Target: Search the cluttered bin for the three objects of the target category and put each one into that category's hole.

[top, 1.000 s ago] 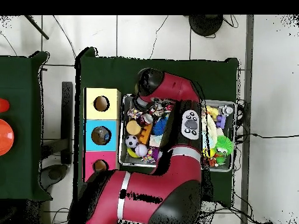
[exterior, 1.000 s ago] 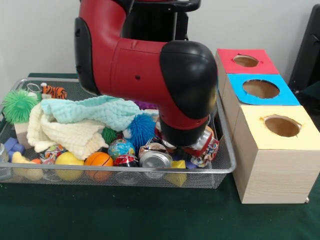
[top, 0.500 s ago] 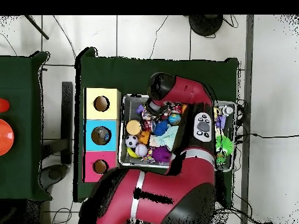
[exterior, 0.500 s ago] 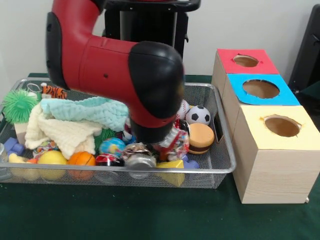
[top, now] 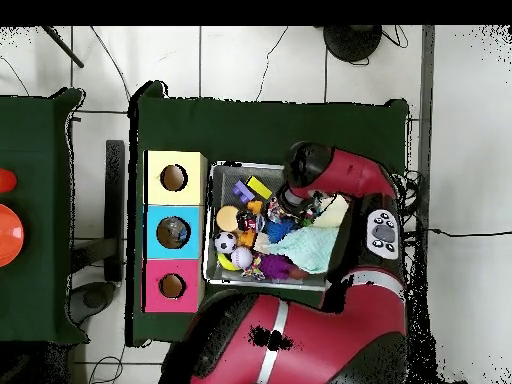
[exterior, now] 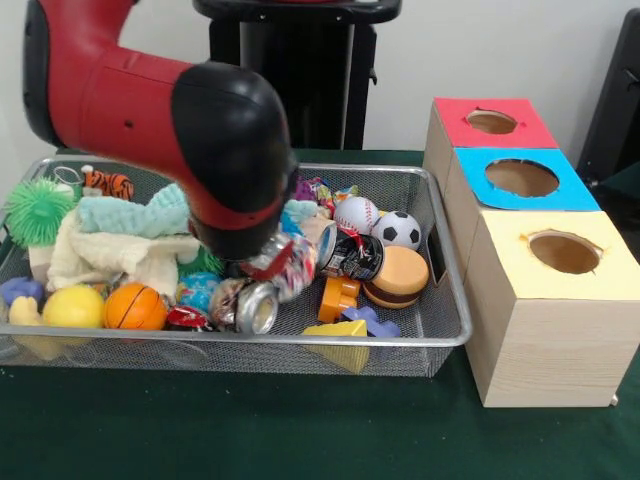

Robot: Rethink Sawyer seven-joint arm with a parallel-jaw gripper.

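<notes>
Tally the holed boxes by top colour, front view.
red box: 1
blue box: 1
yellow box: 1
Total: 3

I see crushed cans and a wrapper in the wire bin (exterior: 440, 335): a silver can (exterior: 257, 307) lying end-on near its front wall, a colourful crumpled wrapper in the gripper above it, a black can (exterior: 352, 254) beside that.
</notes>
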